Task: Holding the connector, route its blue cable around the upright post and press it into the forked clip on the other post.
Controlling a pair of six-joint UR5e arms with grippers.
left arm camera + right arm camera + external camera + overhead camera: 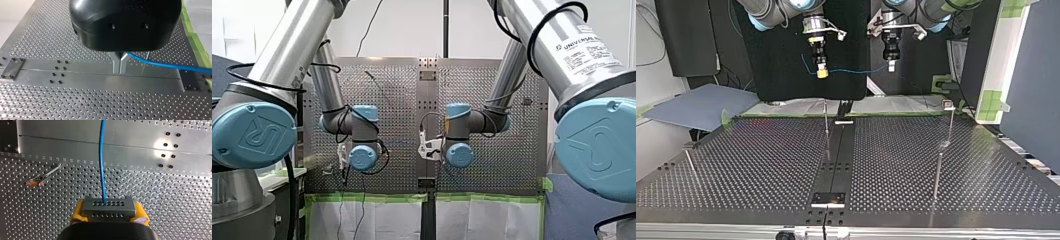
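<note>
My right gripper (110, 213) has its yellow pads (78, 213) pressed tight on the grey connector (109, 206), one pad on each side. The blue cable (101, 157) comes out of the side of the connector with the little holes. It runs straight away from the gripper, above the shiny desk (150, 195). Off to one side of the cable a thin rod (47, 175) with an orange bit at its end shows against the desk, well apart from the cable. My left gripper (120, 68) is black. Its two metal fingers (115, 62) are closed together on the same blue cable, which goes off to one side from them, above the desk. In the top view both grippers hang high over the desk, and the cable is stretched between them in the air, sagging just a little. A short bit of blue also shows on the other side of my right gripper. A thin upright post (826, 120) stands on the desk beside the dark middle strip (836, 160). Another thin post (949, 125) stands near the top view's right side. It has a small pale piece (947, 104) on top, too small to tell its shape. The cable touches neither post.
</note>
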